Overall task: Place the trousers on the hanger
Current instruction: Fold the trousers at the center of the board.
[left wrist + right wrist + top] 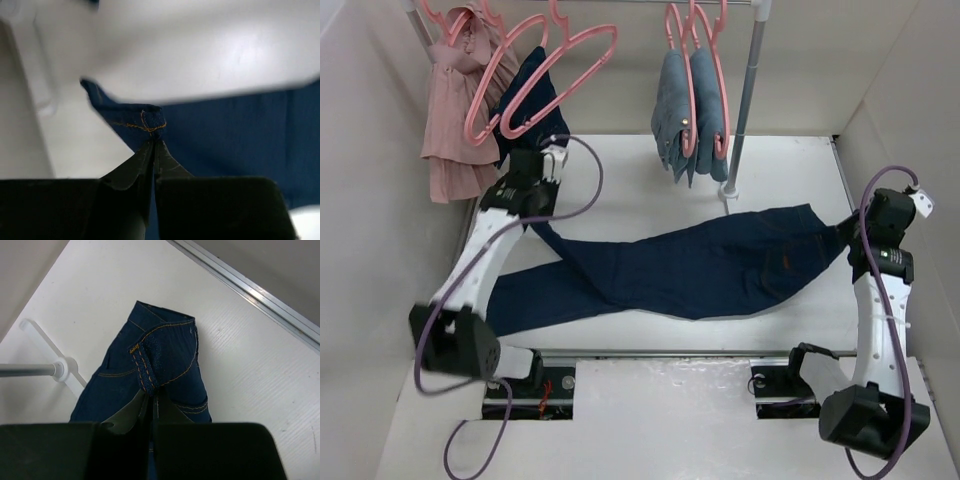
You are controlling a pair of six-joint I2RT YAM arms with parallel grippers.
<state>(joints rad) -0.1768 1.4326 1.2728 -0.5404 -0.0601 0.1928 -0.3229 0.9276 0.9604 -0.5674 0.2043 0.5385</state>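
Observation:
The trousers (700, 270), dark navy jeans, lie stretched across the white table from left to right. My left gripper (533, 216) is shut on a leg hem (145, 117) with orange stitching, at the left end. My right gripper (847, 246) is shut on the waistband end; in the right wrist view its jaws (152, 392) pinch a belt loop (147, 365) above the back pocket. In the left wrist view the fingertips (154, 141) meet on the folded hem. Pink hangers hang on the rail at the back; one bare hanger (582, 50) tilts above my left arm.
A pink blouse (455, 110) and a small dark navy garment (532, 90) hang at the back left. Light-blue jeans (690, 110) hang at the back centre. The rack's pole (745, 100) stands on a foot (728, 195) just behind the trousers. Walls close in on both sides.

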